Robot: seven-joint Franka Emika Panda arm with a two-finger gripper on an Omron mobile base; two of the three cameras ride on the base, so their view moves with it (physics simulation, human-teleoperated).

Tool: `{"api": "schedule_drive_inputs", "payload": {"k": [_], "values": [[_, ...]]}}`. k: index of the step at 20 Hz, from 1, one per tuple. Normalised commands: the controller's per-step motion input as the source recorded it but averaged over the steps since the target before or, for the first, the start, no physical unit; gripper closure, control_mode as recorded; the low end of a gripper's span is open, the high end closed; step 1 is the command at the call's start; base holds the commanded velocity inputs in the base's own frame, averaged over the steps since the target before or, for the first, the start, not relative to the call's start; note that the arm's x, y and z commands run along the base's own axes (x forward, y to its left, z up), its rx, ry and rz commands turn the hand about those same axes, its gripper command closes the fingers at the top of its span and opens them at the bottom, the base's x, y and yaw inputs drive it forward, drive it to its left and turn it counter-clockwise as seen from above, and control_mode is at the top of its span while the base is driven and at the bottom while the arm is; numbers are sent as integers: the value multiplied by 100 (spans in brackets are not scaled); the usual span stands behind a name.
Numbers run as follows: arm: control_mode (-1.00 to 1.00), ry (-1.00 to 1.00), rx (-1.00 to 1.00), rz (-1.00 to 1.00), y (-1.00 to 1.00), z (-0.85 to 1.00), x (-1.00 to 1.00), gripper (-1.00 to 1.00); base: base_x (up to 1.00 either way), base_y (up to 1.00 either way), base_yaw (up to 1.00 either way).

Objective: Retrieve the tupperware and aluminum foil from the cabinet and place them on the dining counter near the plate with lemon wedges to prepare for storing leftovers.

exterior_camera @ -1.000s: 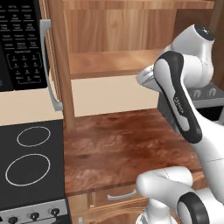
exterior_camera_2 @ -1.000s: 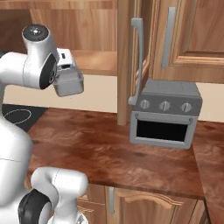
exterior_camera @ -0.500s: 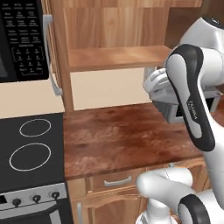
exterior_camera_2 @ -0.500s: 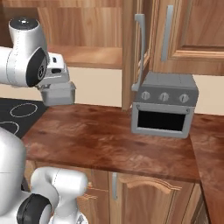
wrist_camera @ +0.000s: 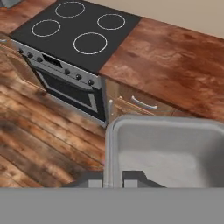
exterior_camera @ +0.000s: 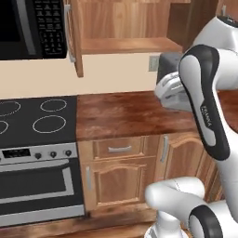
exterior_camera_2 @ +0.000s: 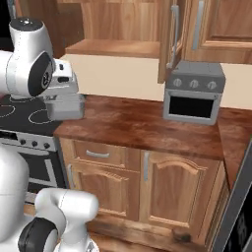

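Right base view: gripper (exterior_camera_2: 63, 101) clamped on tupperware (exterior_camera_2: 65, 107), out of cabinet (exterior_camera_2: 118, 47), in front of worktop (exterior_camera_2: 142, 128). Foil probably not fetched; dining counter trip left.

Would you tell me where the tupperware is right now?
The tupperware hangs in the shut gripper at the left of the right base view, in front of the worktop's edge beside the stove.

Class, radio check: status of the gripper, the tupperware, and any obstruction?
Gripper shut on tupperware. Tupperware held in the air beside the worktop's edge. Nothing seen obstructing; dining counter not reached yet.
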Motion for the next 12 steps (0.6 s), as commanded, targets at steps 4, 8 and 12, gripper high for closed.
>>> {"api": "schedule_drive_inputs", "payload": {"k": [4, 8, 12], "values": [[100, 0, 0, 0, 0, 0, 0, 100, -92, 57, 51], [100, 0, 0, 0, 0, 0, 0, 100, -53, 87, 69], [100, 0, 0, 0, 0, 0, 0, 100, -20, 88, 84]]}}
